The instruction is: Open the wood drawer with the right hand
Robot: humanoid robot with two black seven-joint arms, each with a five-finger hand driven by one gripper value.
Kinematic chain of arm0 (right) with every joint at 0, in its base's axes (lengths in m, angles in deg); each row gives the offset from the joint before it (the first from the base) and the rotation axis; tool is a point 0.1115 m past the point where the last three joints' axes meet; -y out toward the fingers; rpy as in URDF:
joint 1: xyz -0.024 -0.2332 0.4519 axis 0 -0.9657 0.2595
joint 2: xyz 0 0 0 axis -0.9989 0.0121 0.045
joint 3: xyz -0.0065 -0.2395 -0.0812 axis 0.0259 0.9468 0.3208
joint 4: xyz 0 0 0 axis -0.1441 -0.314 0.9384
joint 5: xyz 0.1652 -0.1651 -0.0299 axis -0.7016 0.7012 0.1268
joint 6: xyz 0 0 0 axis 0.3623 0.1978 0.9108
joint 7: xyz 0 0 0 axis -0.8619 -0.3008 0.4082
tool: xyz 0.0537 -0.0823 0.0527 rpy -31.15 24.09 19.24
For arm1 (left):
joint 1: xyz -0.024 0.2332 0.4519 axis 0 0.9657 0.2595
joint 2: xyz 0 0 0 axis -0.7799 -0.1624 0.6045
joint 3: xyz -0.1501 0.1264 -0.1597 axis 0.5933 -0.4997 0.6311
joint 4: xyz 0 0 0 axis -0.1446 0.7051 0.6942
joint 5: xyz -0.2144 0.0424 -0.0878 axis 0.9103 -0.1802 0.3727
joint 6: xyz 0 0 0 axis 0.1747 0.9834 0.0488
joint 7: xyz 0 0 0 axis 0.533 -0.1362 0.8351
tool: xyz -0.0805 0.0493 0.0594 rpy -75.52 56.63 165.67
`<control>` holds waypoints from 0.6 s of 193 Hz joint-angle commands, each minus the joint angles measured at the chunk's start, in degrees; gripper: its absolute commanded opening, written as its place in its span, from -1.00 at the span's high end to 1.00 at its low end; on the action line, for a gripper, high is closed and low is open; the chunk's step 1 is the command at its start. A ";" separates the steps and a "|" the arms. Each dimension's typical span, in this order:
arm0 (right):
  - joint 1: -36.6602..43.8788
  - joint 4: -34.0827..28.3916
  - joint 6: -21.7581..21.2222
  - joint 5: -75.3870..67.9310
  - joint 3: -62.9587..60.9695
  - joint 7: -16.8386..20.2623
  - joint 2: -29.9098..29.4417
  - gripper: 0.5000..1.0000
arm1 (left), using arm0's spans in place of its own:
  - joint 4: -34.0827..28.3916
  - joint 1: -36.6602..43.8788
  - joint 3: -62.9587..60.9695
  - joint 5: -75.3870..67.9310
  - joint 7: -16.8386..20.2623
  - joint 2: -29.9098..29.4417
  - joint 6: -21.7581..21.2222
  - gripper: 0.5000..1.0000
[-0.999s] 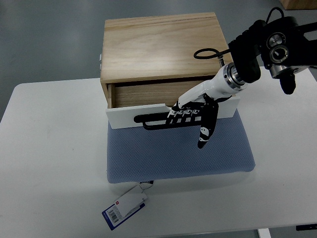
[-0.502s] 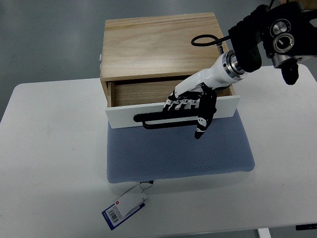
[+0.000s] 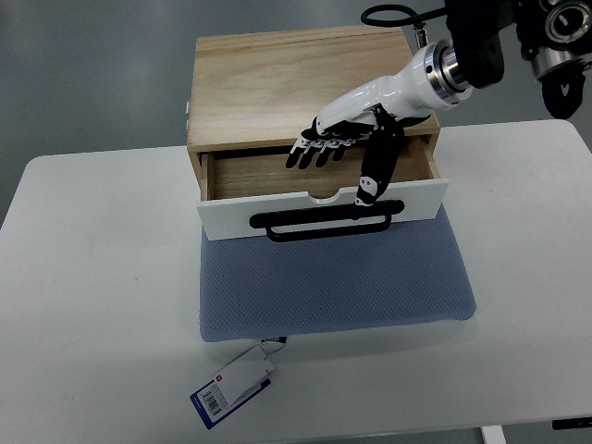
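Note:
The light wood drawer box (image 3: 296, 83) stands at the back of the white table (image 3: 92, 277). Its drawer is pulled partly out, showing a bare wooden inside (image 3: 268, 176), a white front panel (image 3: 231, 217) and a black bar handle (image 3: 326, 222). My right hand (image 3: 338, 157), white with black fingers, hovers above the drawer's opening, clear of the handle. Its fingers are spread and hold nothing. The right arm reaches in from the top right corner. No left arm shows.
A blue-grey mat (image 3: 333, 277) lies under the box and extends toward the table's front edge. A white and blue barcode tag (image 3: 231, 386) lies just in front of the mat. Grey floor surrounds the table.
My right hand let go of the black handle and rose up and back, from in front of the panel to above the drawer opening. The drawer stayed pulled out.

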 commanded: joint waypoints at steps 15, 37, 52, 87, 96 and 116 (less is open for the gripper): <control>2.20 0.41 0.59 -4.07 -0.87 0.07 2.99 -0.68 | 0.00 0.00 0.00 0.00 -0.03 0.00 0.00 -1.00; 1.67 2.61 3.32 -6.63 -3.33 0.07 5.11 -0.68 | 0.00 0.00 0.00 0.00 -0.03 0.00 0.00 -1.00; -1.05 6.30 7.18 -9.43 -4.91 -0.20 6.95 -0.68 | 0.00 0.00 0.00 0.00 -0.03 0.00 0.00 -1.00; -16.16 15.18 18.69 -14.27 -16.33 -3.54 9.85 -0.68 | 0.00 0.00 0.00 0.00 -0.03 0.00 0.00 -1.00; -20.03 16.93 21.15 -14.45 -19.14 -5.12 10.47 -0.68 | 0.00 0.00 0.00 0.00 0.06 0.00 0.00 -1.00; -29.00 19.75 26.08 -15.24 -26.18 -8.20 11.43 -0.68 | 0.00 0.00 0.00 0.00 -0.03 0.00 0.00 -1.00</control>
